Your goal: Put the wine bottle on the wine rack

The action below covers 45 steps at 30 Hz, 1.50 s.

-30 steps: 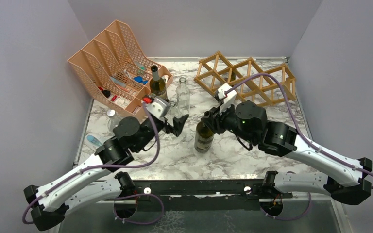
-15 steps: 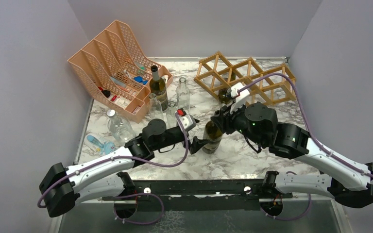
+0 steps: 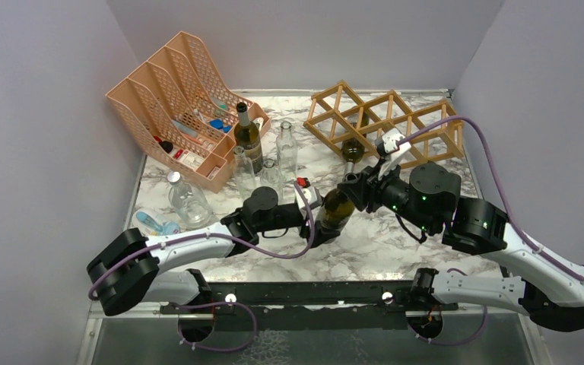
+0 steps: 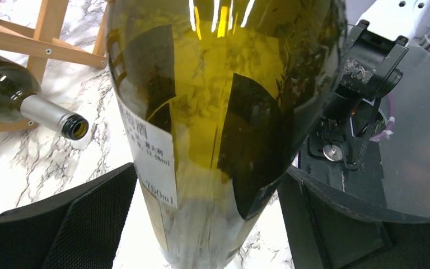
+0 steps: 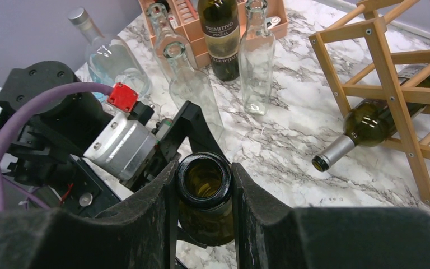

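Fingers (image 5: 151, 224) of the right gripper (image 5: 204, 188) are clamped tight on the neck of the wine bottle (image 3: 335, 211), just under the rim, one pad each side. Left gripper (image 3: 318, 226) has its fingers (image 4: 73, 224) spread wide around the fat lower body of that same bottle, and honestly I can't tell if they're squeezing it or just sitting beside the glass. So the bottle's tilted between both arms over the middle of the marble table (image 3: 380, 247), near the wooden wine rack (image 5: 392, 92) but not in it. Another dark bottle (image 5: 369, 120) already lies in a lower cell, neck poking out.
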Motion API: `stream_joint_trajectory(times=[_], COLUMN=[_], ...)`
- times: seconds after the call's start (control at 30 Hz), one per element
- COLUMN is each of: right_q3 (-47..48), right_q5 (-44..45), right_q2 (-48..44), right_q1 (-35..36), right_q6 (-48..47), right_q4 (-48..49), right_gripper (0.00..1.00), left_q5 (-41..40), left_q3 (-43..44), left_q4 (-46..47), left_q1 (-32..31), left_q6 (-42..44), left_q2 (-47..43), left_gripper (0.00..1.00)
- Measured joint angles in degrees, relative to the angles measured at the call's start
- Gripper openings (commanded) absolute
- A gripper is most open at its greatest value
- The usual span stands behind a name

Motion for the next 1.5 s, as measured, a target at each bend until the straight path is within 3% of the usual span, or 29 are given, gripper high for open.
stream_joint_trajectory(times=[0.2,0.3,0.43,0.5,0.53,0.63,0.77,1.13,1.5], right_q3=[0.0,0.0,0.0,0.1,0.3,1.4,4.3,13.5,17.8], right_q5=[-1.1,-1.3,-1.2,-1.2,-1.1,-1.1,-0.9,0.1,3.4], right_q2=[-0.1,-0.3,-1.0,-1.5,-1.6,-1.7,-1.7,-3.0,-1.6], right_q1=[0.0,0.0,0.0,0.0,0.0,0.0,0.0,0.0,0.0], right_q6=[0.2,0.4,0.7,0.8,0.9,1.4,5.0,10.5,17.4], right_q4=[-0.1,-0.1,0.3,0.3,0.2,-1.1,-3.8,-13.7,-28.0], right_gripper=[0.01,0.01,0.04,0.13,0.21,0.54,0.70,0.74,0.74], left_q5=[2.3,3.1,3.4,3.4,3.4,3.3,3.2,3.6,3.9], left_q3=[0.1,0.1,0.1,0.0,0.0,0.0,0.1,5.7,18.7], left_q4=[4.7,7.1,9.6,10.5,11.0,12.1,11.8,6.6,0.9], left_q1=[0.0,0.0,0.0,0.0,0.0,0.0,0.0,1.2,1.2], left_q6=[0.1,0.5,2.2,2.8,3.4,4.7,9.5,26.7,56.6], left_q2=[4.8,6.3,6.6,6.6,6.6,6.6,6.5,7.1,13.7], left_gripper=[0.91,0.77,0.43,0.11,0.00,0.00,0.00,0.00,0.00])
